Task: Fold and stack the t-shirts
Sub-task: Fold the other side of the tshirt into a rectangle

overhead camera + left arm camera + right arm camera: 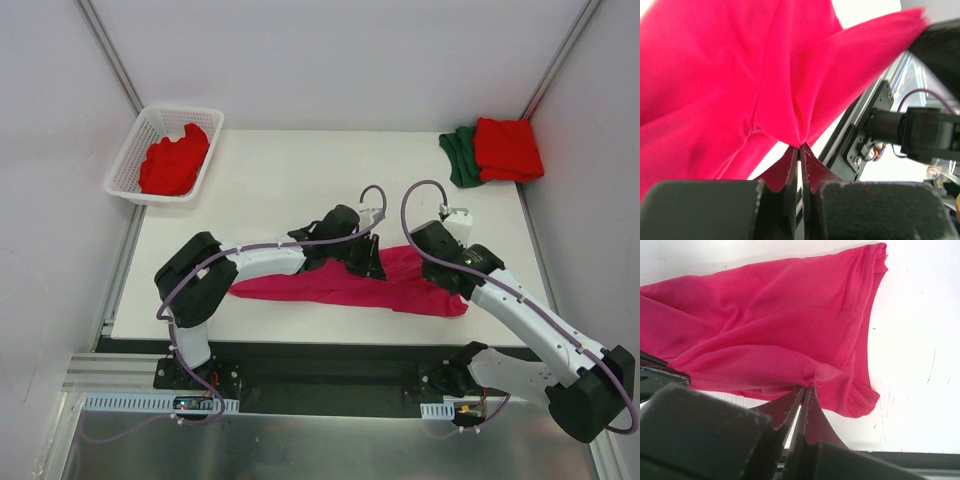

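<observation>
L gripper (801, 147): jaws pinched tight on pink t-shirt (300, 285), at its middle. R gripper (809, 387): likewise, pinching shirt's edge near one end.

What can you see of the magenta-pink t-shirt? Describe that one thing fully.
The magenta-pink t-shirt is soft, matte knit cloth with stitched hems, gathered into a long rumpled band lying across the near part of the white table. The left gripper and the right gripper are each shut on a pinch of its fabric.
</observation>
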Robot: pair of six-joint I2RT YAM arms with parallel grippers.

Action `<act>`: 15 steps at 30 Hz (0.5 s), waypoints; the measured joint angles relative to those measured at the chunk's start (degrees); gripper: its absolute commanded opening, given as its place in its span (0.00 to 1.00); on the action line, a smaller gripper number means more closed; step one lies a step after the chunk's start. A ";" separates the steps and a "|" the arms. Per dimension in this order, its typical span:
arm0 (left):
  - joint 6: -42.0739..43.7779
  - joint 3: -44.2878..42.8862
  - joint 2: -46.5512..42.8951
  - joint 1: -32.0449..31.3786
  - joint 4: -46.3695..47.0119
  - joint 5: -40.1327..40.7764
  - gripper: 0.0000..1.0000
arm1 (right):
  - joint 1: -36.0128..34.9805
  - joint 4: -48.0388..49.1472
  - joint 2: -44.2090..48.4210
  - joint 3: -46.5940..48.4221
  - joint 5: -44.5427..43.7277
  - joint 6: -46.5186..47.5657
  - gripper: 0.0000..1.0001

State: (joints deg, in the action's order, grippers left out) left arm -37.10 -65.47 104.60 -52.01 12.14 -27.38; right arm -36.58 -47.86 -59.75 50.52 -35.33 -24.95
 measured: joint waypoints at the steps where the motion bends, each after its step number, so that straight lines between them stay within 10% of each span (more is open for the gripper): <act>1: 0.00 0.52 -0.02 0.00 0.00 -0.31 0.00 | 0.02 -0.42 0.52 0.00 0.04 0.04 0.01; 15: -0.85 1.99 -0.07 0.00 0.48 -2.27 0.00 | 0.79 -0.74 -0.92 0.00 1.33 1.25 0.01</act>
State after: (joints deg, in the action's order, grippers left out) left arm -37.95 -63.48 104.53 -52.01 12.62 -29.65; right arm -35.79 -48.60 -60.66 50.52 -34.00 -23.70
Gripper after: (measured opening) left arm 0.009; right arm 0.019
